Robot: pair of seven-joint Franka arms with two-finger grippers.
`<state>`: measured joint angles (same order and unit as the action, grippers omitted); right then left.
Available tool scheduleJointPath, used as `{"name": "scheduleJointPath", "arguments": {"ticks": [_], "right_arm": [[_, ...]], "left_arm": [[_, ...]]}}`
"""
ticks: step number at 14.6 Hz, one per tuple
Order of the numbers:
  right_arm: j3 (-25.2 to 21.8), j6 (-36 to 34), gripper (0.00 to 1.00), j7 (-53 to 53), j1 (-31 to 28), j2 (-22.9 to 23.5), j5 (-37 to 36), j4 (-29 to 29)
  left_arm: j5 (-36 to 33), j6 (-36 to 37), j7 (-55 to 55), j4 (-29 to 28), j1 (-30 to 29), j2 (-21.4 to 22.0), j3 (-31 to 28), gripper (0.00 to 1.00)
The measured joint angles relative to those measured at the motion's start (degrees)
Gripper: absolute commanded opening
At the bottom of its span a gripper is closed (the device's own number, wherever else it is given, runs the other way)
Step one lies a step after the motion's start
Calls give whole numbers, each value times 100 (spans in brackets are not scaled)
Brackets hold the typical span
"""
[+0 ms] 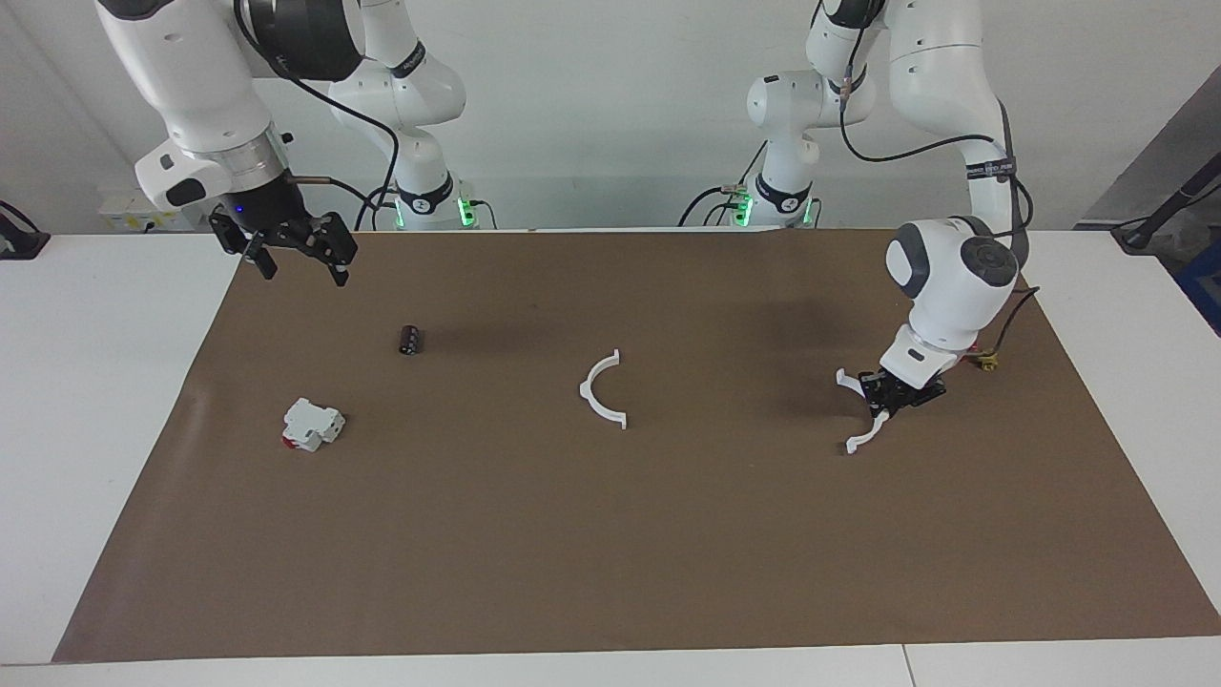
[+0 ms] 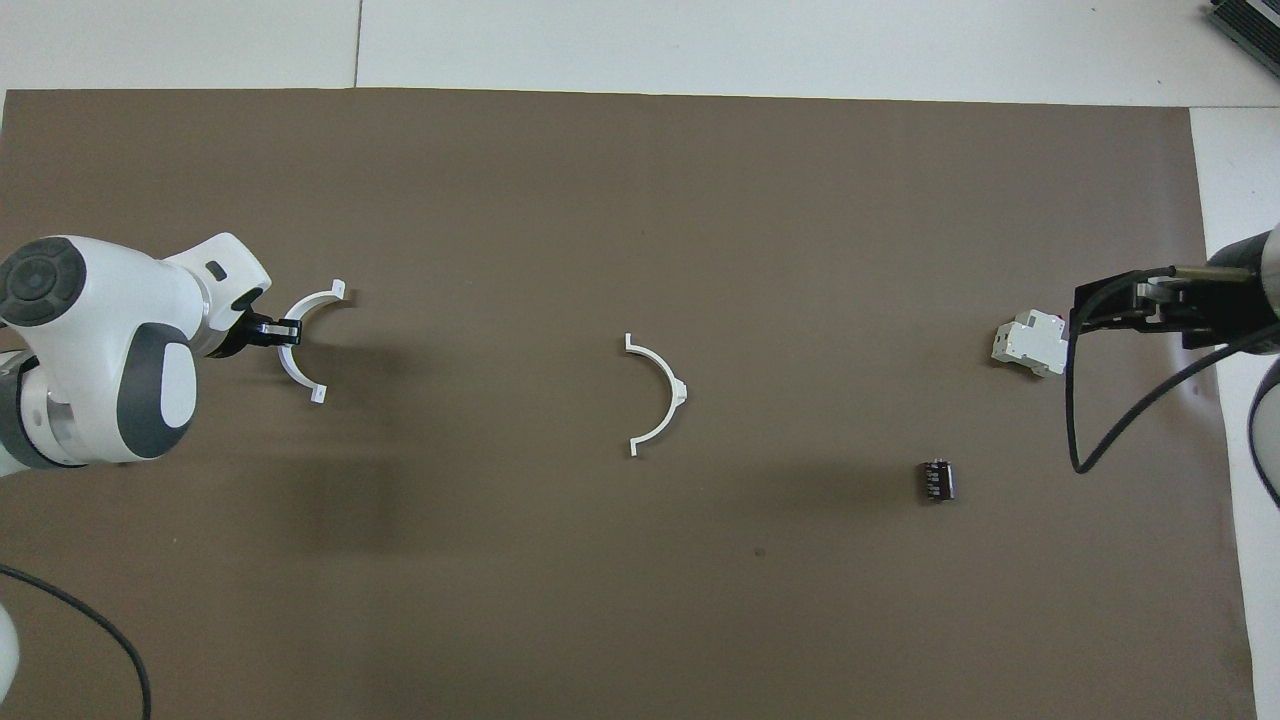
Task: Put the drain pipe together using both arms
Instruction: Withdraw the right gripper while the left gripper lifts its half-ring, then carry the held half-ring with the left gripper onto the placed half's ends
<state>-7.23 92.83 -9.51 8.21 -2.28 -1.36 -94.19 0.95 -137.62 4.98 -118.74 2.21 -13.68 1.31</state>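
One white half-ring [image 1: 601,391] of the drain pipe lies loose at the middle of the brown mat; it also shows in the overhead view [image 2: 665,395]. The other half-ring [image 1: 866,437] is toward the left arm's end of the mat, its open side facing the first one. My left gripper [image 1: 885,401] is low at the mat and shut on the middle of this arc [image 2: 292,365]. I cannot tell if the arc is lifted. My right gripper [image 1: 303,272] is open, empty and raised over the mat at the right arm's end [image 2: 1078,312].
A small black cylinder [image 1: 411,340] [image 2: 936,479] and a white blocky part with a red end [image 1: 311,425] [image 2: 1025,345] lie toward the right arm's end. The brown mat [image 1: 610,553] covers most of the white table.
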Motion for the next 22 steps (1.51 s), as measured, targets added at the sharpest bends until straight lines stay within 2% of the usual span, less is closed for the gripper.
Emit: {"name": "scheduleJointPath", "arguments": {"ticks": [3, 7, 11, 14, 18, 22], "right_arm": [[1, -518, 100, 53, -39, -8, -3, 349], [1, -553, 100, 108, -191, 1, -2, 268], [-3, -568, 100, 535, -536, -3, 0, 163], [54, -568, 100, 626, -536, -20, -3, 234], [132, -568, 100, 625, -532, -34, -3, 344], [133, -568, 100, 613, -532, -36, 1, 356]], "left_arm": [[0, 1, -749, 4, 535, 41, 18, 0], [-24, -4, -1782, 32, 1298, 40, 25, 0], [-598, 6, -3175, 91, 1986, 22, 30, 0], [-687, 42, -4013, 113, 2515, -80, 33, 0], [-694, 62, -4600, 161, 2988, -284, 29, 0], [-723, 60, -4632, 271, 3108, -346, 27, 0]]}}
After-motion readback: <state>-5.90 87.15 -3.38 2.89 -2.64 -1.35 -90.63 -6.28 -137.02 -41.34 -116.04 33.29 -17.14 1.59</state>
